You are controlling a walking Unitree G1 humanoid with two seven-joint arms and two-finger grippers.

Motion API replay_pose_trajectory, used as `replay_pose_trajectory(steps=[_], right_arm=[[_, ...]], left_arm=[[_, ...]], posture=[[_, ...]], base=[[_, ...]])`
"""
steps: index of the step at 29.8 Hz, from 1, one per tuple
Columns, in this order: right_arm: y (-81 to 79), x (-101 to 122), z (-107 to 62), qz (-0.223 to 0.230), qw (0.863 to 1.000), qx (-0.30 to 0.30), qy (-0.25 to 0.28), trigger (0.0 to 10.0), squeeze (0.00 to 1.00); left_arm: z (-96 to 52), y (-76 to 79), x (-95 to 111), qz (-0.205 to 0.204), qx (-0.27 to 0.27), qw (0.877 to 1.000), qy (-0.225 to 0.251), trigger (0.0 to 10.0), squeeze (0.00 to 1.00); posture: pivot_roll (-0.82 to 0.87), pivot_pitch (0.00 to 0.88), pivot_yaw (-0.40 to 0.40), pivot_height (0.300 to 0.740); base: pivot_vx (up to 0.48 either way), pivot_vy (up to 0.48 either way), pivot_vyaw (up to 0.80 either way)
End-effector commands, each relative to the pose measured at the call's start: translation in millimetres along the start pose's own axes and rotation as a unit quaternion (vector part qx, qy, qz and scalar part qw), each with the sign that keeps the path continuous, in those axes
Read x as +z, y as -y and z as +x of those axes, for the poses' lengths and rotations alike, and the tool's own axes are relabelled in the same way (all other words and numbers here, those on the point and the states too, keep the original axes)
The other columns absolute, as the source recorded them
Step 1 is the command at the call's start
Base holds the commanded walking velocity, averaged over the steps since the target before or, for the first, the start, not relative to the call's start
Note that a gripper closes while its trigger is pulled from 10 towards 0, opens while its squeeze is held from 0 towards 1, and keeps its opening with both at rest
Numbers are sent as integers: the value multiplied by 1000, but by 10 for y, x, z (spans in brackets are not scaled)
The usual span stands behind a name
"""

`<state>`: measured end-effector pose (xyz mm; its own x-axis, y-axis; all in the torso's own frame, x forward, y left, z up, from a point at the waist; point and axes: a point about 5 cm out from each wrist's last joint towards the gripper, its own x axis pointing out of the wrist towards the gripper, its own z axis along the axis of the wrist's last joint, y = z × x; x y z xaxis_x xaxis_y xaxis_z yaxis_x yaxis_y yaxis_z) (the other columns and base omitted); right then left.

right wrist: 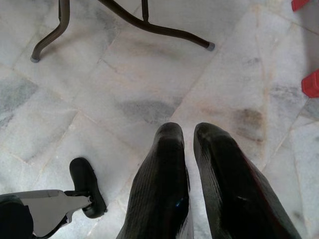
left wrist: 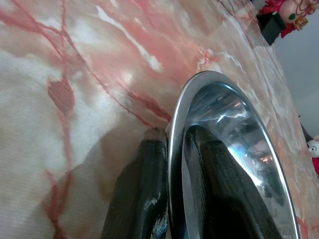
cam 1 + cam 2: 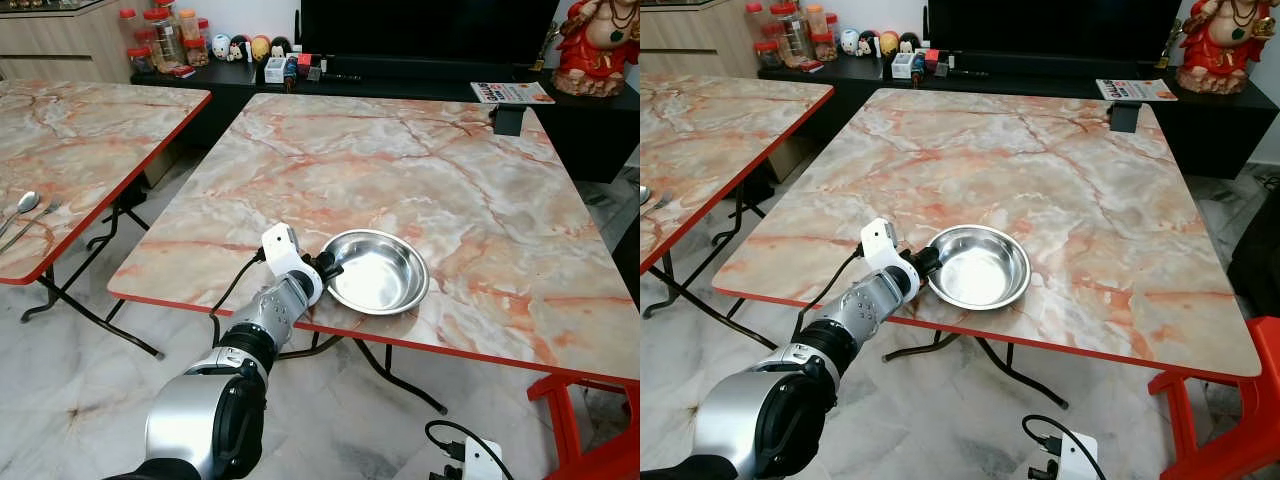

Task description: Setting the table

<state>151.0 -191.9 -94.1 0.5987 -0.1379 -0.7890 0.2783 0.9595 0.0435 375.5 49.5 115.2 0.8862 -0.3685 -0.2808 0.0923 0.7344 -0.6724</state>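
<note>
One shiny round steel bowl (image 3: pixel 375 271) sits near the front edge of the pink marble-patterned table (image 3: pixel 420 170). The left gripper (image 3: pixel 328 268) pinches its rim, one finger (image 2: pixel 142 194) outside, one inside. The right gripper (image 1: pixel 188 135) hangs over the floor, fingers nearly together. Two utensils (image 3: pixel 22 208) lie on the neighbouring table (image 3: pixel 70 140)

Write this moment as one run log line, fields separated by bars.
left gripper: shut on steel bowl rim | bowl: on marble table, near edge | right gripper: idle above floor
</note>
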Motion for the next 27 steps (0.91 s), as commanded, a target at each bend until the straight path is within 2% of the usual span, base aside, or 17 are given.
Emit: replay_pose_trajectory(steps=[1, 8, 9, 13, 14, 15, 20, 23, 26, 27], right_arm=[[0, 13, 2, 4, 1000, -4, 4, 10000, 0], [-4, 22, 5, 4, 1000, -3, 4, 10000, 0], [-6, 24, 6, 3, 1000, -3, 4, 10000, 0], [-11, 30, 8, 3, 1000, -1, 4, 10000, 0], [-12, 31, 9, 3, 1000, -1, 5, 10000, 0], [-14, 33, 10, 2, 1000, -1, 5, 10000, 0], [-25, 42, 13, 2, 1000, 0, 6, 10000, 0], [-31, 48, 15, 2, 1000, 1, 6, 10000, 0], [-32, 52, 16, 2, 1000, 1, 7, 10000, 0], [-32, 51, 17, 2, 1000, 1, 6, 10000, 0]], left_arm=[[53, 323, -198, -9, -35, 999, -22, 10000, 0], [50, 297, -199, -2, -30, 999, -24, 10000, 0], [50, 295, -194, 0, -30, 999, -24, 10000, 1000], [50, 291, -186, 5, -28, 999, -23, 10000, 1000], [50, 289, -184, 5, -27, 999, -23, 10000, 886], [49, 280, -181, 10, -24, 999, -23, 10000, 0], [46, 266, -135, 34, -25, 999, -13, 10000, 0], [41, 269, -36, 81, -27, 996, 8, 10000, 0], [32, 253, 42, 105, -24, 994, 24, 10000, 0], [23, 232, 105, 127, -18, 991, 40, 10000, 0]], posture=[[-75, 0, 38, 740], [-70, 0, 36, 740], [-67, 0, 36, 740], [-66, 0, 35, 740], [-65, 0, 34, 740], [-64, 0, 34, 740], [-60, 0, 33, 740], [-58, 0, 32, 740], [-54, 0, 31, 740], [-51, 0, 30, 740]], base=[[0, 0, 0], [0, 0, 0], [0, 0, 0], [0, 0, 0], [0, 0, 0], [0, 0, 0], [0, 0, 0], [0, 0, 0], [0, 0, 0], [0, 0, 0]])
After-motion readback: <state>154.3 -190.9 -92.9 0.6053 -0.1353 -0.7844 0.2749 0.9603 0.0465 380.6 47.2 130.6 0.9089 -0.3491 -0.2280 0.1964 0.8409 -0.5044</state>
